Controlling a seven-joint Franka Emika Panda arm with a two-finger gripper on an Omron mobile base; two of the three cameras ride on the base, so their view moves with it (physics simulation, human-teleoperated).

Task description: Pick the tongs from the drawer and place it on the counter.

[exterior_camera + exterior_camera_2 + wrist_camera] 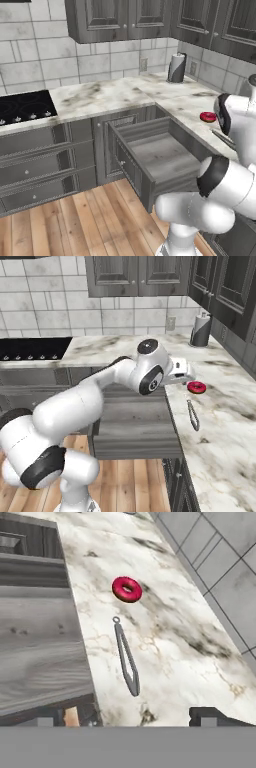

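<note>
- White arm segments rise in the foreground of both base views; I read the wrist as reaching forward over the drawer toward the counter edge.
- I see the gripper (140, 718) in the hand view as two dark tips at the bottom, set wide apart, with nothing between them. It hangs above the counter, clear of the tongs.
- The drawer (150, 155) stands pulled out from the dark grey cabinet run. I see only bare, lighter grey floor inside it.
- The counter (220, 436), white marble with grey-brown veining, runs beside the drawer on its right in the right base view.
- The tongs (127, 658) lie flat on the counter, near the edge that borders the drawer. The arms are closed together; the looped, joined end points toward the donut. In the right base view I mark them at (193, 415).
- The red donut (127, 589) rests on the counter just beyond the tongs, apart from them.
- A dark cylindrical holder (176, 67) stands upright in the far counter corner, against the tiled wall.
- The black cooktop (25, 106) sits in the counter at far left.
</note>
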